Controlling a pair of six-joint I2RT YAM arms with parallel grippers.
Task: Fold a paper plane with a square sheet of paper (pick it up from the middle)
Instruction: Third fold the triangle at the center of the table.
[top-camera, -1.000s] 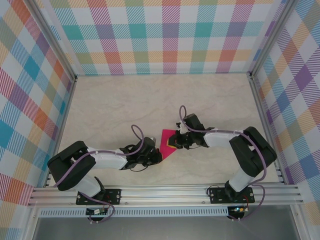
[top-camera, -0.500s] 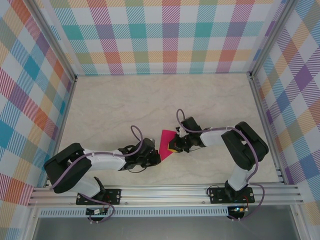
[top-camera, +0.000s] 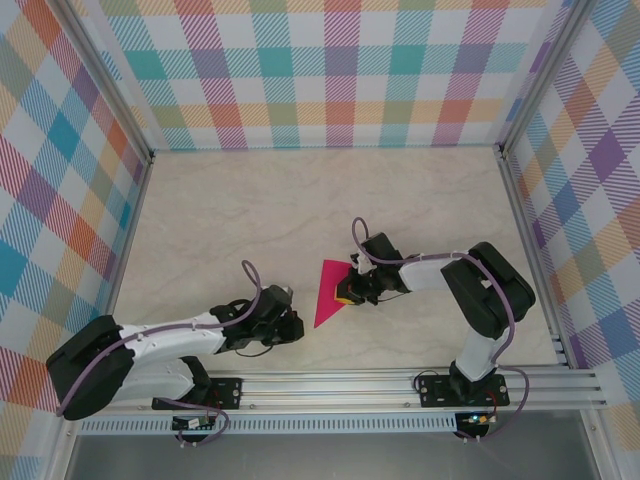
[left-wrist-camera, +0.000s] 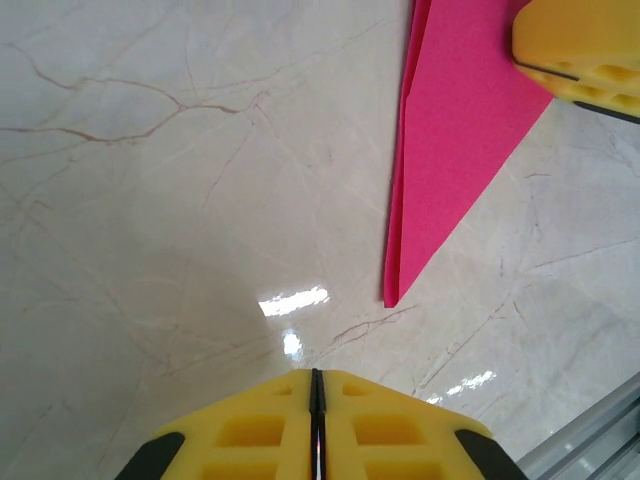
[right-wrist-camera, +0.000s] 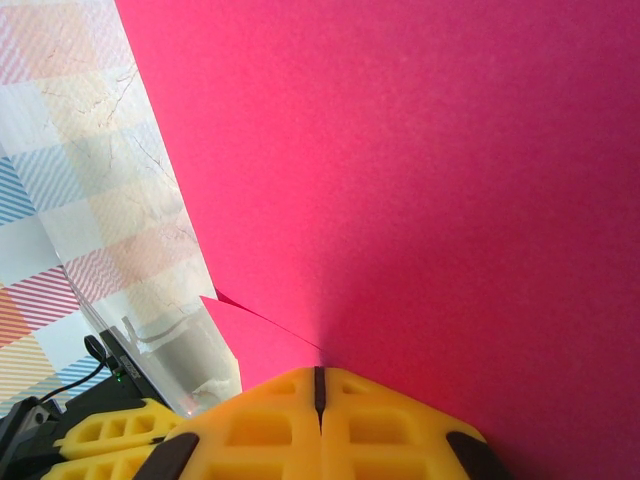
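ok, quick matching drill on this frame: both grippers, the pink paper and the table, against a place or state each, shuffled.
Things:
1. left gripper
2. right gripper
3. pink paper
4. table

Place or state:
A. shut, tip resting on the paper's right side
B. slightly open, apart from the paper, over bare tabletop
C. pale, marble-look surface
D. folded to a narrow triangle, point toward the arm bases

Pairs: 1-B, 2-A, 3-D, 4-C
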